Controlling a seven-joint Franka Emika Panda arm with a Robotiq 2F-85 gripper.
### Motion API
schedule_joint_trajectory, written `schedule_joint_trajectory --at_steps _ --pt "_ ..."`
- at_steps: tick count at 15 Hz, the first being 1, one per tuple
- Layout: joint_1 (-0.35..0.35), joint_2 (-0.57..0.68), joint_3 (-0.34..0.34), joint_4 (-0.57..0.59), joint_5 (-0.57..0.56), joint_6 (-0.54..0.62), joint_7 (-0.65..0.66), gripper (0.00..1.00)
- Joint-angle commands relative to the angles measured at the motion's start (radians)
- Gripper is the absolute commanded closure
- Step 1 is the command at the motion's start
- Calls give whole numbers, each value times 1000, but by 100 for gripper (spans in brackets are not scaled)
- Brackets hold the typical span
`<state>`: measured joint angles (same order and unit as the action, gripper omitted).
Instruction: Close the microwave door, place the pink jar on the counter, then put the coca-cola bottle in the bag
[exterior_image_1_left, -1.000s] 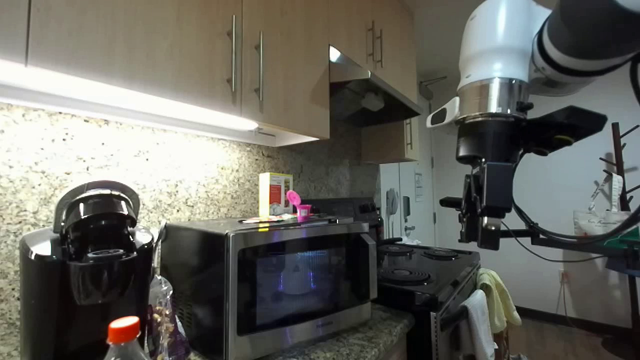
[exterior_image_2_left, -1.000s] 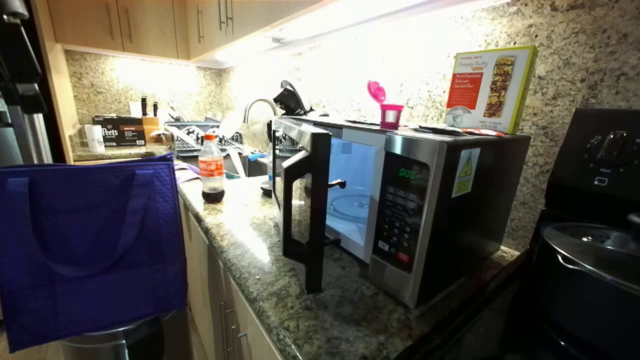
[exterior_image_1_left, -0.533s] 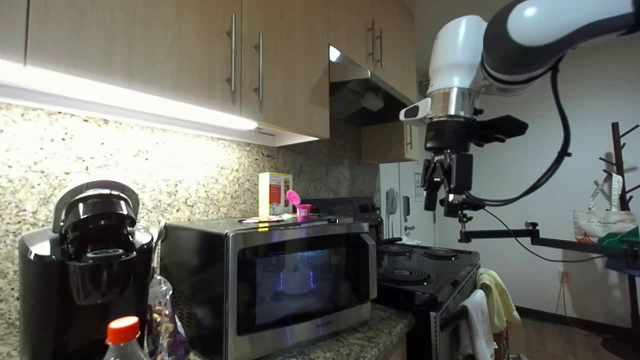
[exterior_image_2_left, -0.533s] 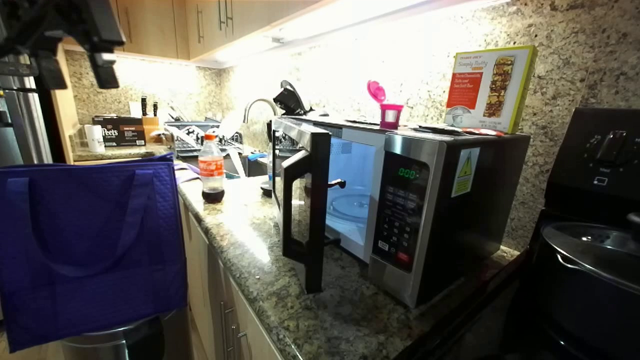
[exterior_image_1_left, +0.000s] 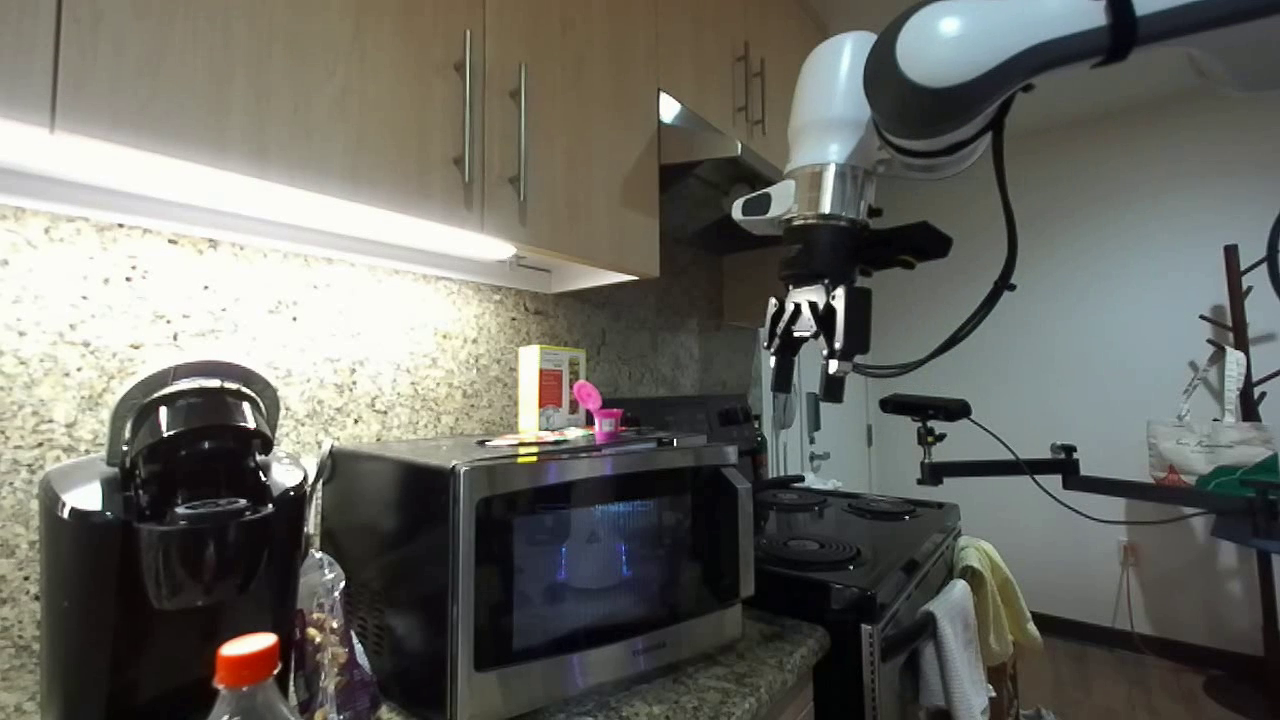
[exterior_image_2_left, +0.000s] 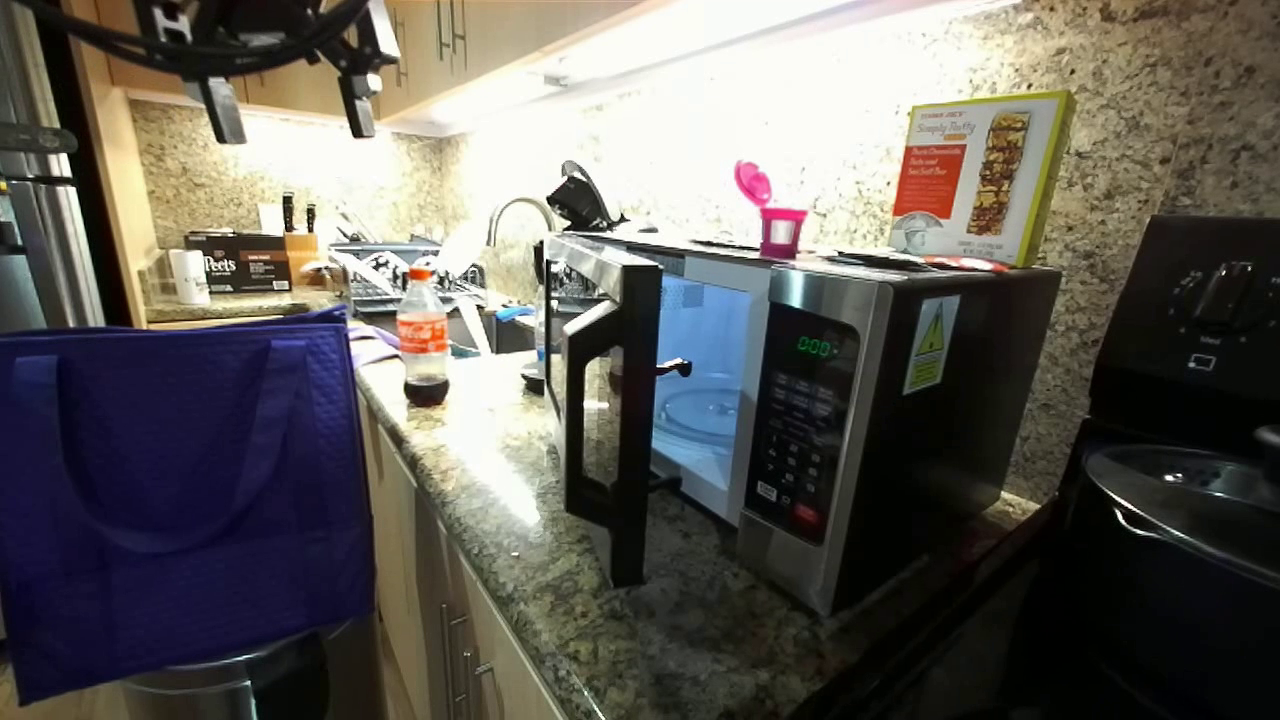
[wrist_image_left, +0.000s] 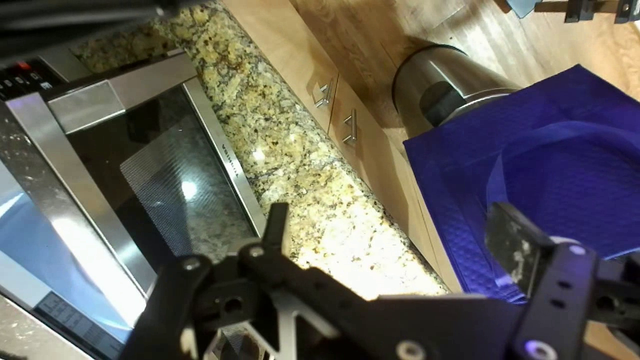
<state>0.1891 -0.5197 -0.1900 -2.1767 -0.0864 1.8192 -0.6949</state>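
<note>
The microwave door (exterior_image_1_left: 600, 570) stands partly open; its edge and handle show in an exterior view (exterior_image_2_left: 612, 420), its front in the wrist view (wrist_image_left: 165, 175). The pink jar (exterior_image_2_left: 782, 232), lid flipped up, sits on top of the microwave (exterior_image_1_left: 400, 450). The coca-cola bottle (exterior_image_2_left: 424, 340) stands upright on the counter (exterior_image_2_left: 560, 600); its red cap shows in an exterior view (exterior_image_1_left: 248, 660). The blue-purple bag (exterior_image_2_left: 190, 590) is beside the counter. My gripper (wrist_image_left: 395, 232) is open and empty, high above the counter's front edge and the bag; it shows in both exterior views (exterior_image_1_left: 808, 382) (exterior_image_2_left: 292, 118).
A bar box (exterior_image_2_left: 980, 180) stands on the microwave behind the jar. A black coffee maker (exterior_image_1_left: 175, 560) is left of the microwave. A stove (exterior_image_1_left: 860, 530) adjoins the counter. Upper cabinets (exterior_image_1_left: 570, 130) and a range hood (exterior_image_1_left: 740, 180) hang above. A metal bin (wrist_image_left: 440, 85) is below the bag.
The arm has swung in towards the microwave and bag: my gripper moved left and up in an exterior view, and rightward into frame in the opposite one. Door, jar, bottle and bag have not moved.
</note>
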Motion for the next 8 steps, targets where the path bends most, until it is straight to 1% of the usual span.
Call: schedule_joint_trajectory --at_steps 1,2,3,5,7,8 --pt "-36 4 28 2 16 -1 -17 0" --pt "-31 22 26 8 22 8 -30 0" --pt "-11 67 4 28 54 26 -84 0" --pt "4 131 -28 49 123 96 -172 0" --pt "-12 192 -31 71 176 167 -235 0" --pt "-23 226 -31 89 191 178 -263 0"
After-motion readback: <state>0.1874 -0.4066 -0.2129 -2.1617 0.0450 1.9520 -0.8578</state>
